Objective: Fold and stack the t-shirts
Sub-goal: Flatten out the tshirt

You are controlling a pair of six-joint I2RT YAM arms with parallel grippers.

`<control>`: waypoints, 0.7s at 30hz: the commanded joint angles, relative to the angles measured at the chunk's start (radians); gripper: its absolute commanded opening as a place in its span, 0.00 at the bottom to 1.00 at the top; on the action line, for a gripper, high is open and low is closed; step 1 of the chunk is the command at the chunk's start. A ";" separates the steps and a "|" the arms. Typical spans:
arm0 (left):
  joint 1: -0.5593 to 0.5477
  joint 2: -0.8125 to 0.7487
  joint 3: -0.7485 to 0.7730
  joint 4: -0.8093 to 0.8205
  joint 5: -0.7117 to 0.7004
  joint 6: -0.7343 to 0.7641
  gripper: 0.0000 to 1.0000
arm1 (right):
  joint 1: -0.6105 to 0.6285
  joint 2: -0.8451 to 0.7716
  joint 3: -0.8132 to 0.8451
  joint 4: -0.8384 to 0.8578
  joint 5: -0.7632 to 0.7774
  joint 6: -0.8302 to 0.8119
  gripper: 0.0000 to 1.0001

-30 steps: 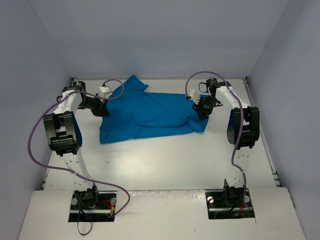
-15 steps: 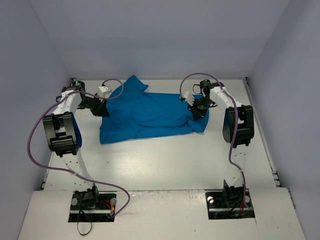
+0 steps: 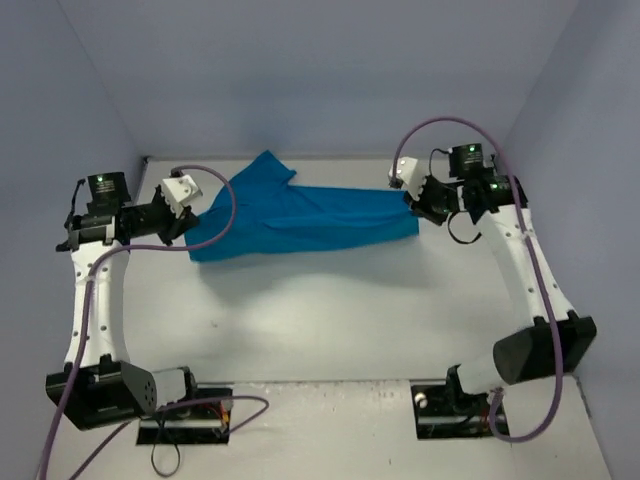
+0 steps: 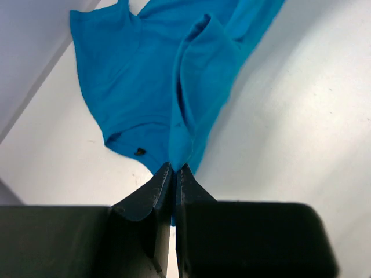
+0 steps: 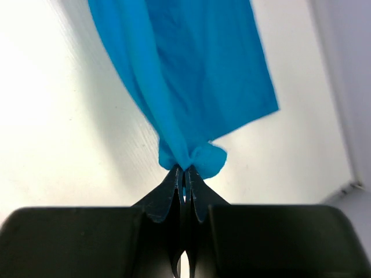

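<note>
One teal-blue t-shirt [image 3: 300,220] hangs stretched between my two grippers above the far part of the white table [image 3: 330,320]. My left gripper [image 3: 196,218] is shut on the shirt's left edge; in the left wrist view the cloth [image 4: 168,75] runs out from the closed fingertips [image 4: 175,169]. My right gripper [image 3: 412,205] is shut on the shirt's right edge; in the right wrist view a bunched fold of the shirt [image 5: 191,87] sits pinched at the fingertips [image 5: 185,171]. A sleeve sticks up toward the back wall.
Pale walls enclose the table at the back [image 3: 320,80], left and right. Both arm bases stand at the near edge [image 3: 110,390] [image 3: 480,385], with purple cables looping along the arms.
</note>
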 commanded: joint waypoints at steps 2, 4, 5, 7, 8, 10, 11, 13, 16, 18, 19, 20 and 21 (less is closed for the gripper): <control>0.065 -0.277 -0.133 0.044 0.045 -0.047 0.00 | 0.006 -0.254 -0.145 -0.037 0.034 0.050 0.00; 0.092 -0.385 -0.198 0.114 0.041 -0.117 0.00 | 0.006 -0.337 -0.171 -0.038 0.049 0.072 0.00; 0.104 -0.441 -0.226 0.157 0.034 -0.159 0.00 | 0.005 -0.377 -0.178 -0.037 0.057 0.083 0.00; 0.110 -0.555 -0.280 0.267 -0.017 -0.253 0.00 | 0.002 -0.449 -0.179 -0.020 0.071 0.113 0.00; 0.109 -0.642 -0.310 0.378 -0.082 -0.350 0.00 | -0.001 -0.504 -0.176 0.005 0.082 0.149 0.00; 0.108 -0.735 -0.352 0.504 -0.169 -0.451 0.00 | -0.001 -0.580 -0.168 0.055 0.113 0.207 0.00; 0.108 -0.748 -0.352 0.527 -0.190 -0.475 0.00 | -0.001 -0.605 -0.165 0.073 0.130 0.215 0.00; 0.108 -0.737 -0.319 0.541 -0.239 -0.540 0.00 | -0.001 -0.650 -0.172 0.195 0.193 0.293 0.00; 0.109 -0.614 -0.228 0.564 -0.332 -0.623 0.00 | -0.001 -0.648 -0.200 0.374 0.267 0.356 0.00; 0.109 -0.529 -0.181 0.604 -0.347 -0.677 0.00 | -0.001 -0.597 -0.205 0.481 0.318 0.403 0.00; 0.108 -0.482 -0.157 0.631 -0.355 -0.709 0.00 | -0.001 -0.566 -0.207 0.545 0.346 0.429 0.00; 0.108 -0.441 -0.140 0.655 -0.355 -0.744 0.00 | -0.001 -0.538 -0.210 0.594 0.367 0.463 0.00; 0.107 -0.388 -0.115 0.700 -0.352 -0.767 0.00 | -0.001 -0.478 -0.207 0.658 0.381 0.475 0.00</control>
